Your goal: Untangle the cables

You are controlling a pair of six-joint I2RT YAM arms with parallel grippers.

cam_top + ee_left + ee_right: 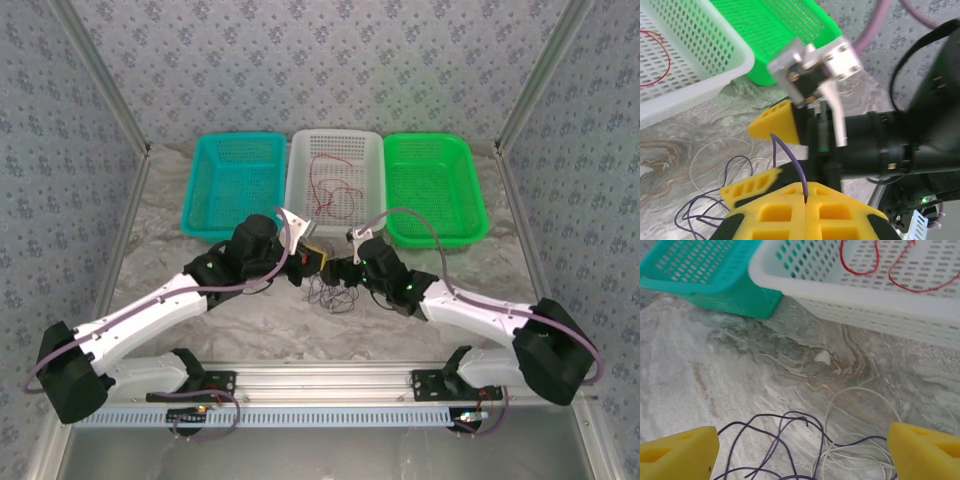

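Pinching the dark cable (pixel 800 172) in the left gripper (pixel 805 200), jaws pressed together on the strand, and holding a short arch of it up off the table (pixel 715 365). Hovering the right gripper (pixel 800 460) low over the loose heap, jaws spread wide and gripping nothing, straddling the rest of the dark cable's loops and the white cable (pixel 855 440) overlapping them close to one finger. Lying near the middle of the table, that heap, just short of the near rim of the white basket (pixel 805 285), with the red cable (pixel 865 265) curled inside that basket, well apart from the other two. Meeting almost nose to nose over the tangle, with the heap directly beneath and stretching crosswise along the gap between the right gripper's jaws. Judging the right gripper the nearer to the white loops: probably calling for a straight drop onto them, a close, then a pull away from the left gripper's hold, toward the right edge of the table.
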